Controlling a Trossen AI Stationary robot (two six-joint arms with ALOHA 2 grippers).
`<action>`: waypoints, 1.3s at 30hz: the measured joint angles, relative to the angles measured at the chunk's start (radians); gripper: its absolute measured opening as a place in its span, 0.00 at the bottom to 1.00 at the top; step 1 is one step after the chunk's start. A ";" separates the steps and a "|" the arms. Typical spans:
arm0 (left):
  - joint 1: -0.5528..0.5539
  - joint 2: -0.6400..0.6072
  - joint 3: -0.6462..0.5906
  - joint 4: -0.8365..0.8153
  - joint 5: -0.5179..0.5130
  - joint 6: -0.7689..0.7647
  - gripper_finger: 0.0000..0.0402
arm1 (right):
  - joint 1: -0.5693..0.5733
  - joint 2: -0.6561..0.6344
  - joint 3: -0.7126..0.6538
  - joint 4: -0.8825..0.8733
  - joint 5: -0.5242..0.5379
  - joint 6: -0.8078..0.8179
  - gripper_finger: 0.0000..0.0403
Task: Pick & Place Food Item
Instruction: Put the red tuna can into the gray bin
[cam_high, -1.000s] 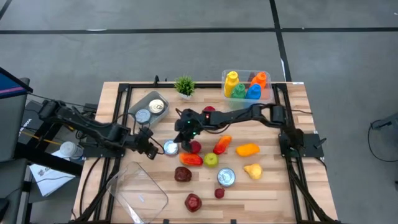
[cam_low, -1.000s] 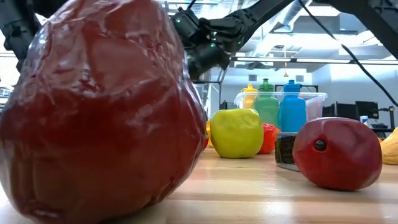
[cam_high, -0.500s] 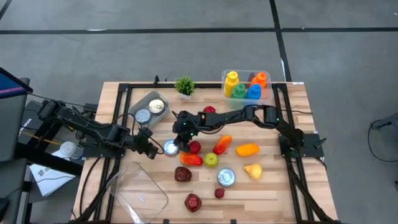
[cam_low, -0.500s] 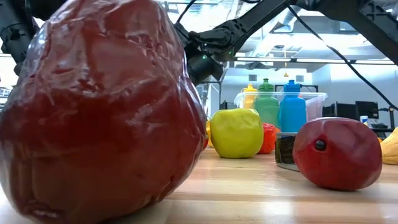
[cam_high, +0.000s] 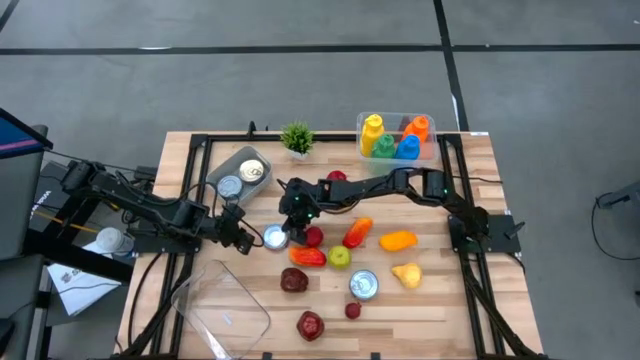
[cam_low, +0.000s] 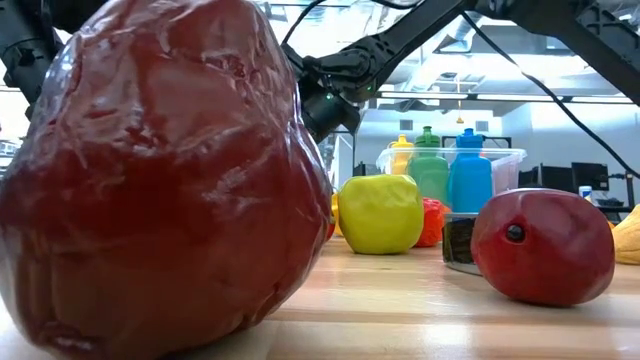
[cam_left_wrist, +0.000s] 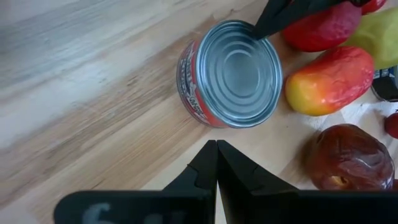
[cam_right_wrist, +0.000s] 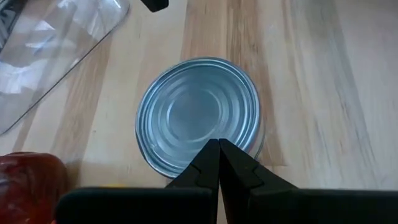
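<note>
Light wooden table (cam_high: 440, 300) on grey floor, scattered toy fruit, upright tin can (cam_high: 275, 237) near its middle, right gripper (cam_high: 291, 229) closed and empty directly above the can, left gripper (cam_high: 243, 240) closed just beside it, bottles in clear bin (cam_high: 398, 137) at the far edge.

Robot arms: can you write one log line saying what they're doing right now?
right gripper: shut, above tin can | left gripper: shut, beside same can, not touching | clear tray: no food inside
</note>
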 joint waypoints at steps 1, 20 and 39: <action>0.000 0.000 0.000 0.000 0.000 0.000 0.00 | -0.003 0.000 0.000 -0.003 0.002 0.000 0.00; 0.000 0.000 0.000 -0.002 -0.106 -0.030 0.00 | -0.017 -0.040 -0.002 -0.113 0.078 -0.052 0.00; 0.000 0.000 0.000 -0.002 -0.136 -0.052 0.00 | -0.019 -0.126 -0.002 -0.232 0.215 -0.151 0.00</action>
